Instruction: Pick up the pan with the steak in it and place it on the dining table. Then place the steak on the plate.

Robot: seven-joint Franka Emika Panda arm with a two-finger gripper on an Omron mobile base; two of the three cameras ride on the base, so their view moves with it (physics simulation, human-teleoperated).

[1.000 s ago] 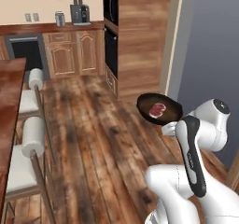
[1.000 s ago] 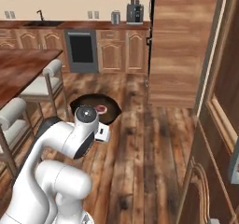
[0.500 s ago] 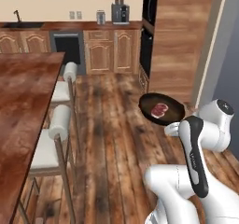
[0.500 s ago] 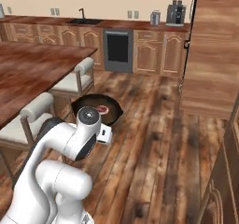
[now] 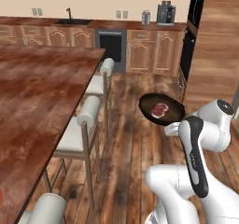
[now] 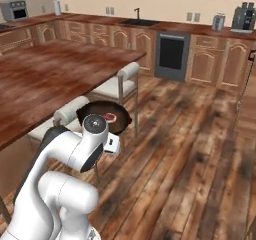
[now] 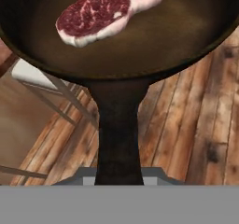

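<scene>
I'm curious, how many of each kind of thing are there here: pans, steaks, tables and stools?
pan: 1
steak: 1
dining table: 1
stools: 3
Total: 6

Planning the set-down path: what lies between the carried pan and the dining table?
In the left base view, cushioned stools line the dining table edge, between it and the pan held over the wooden floor.
</scene>
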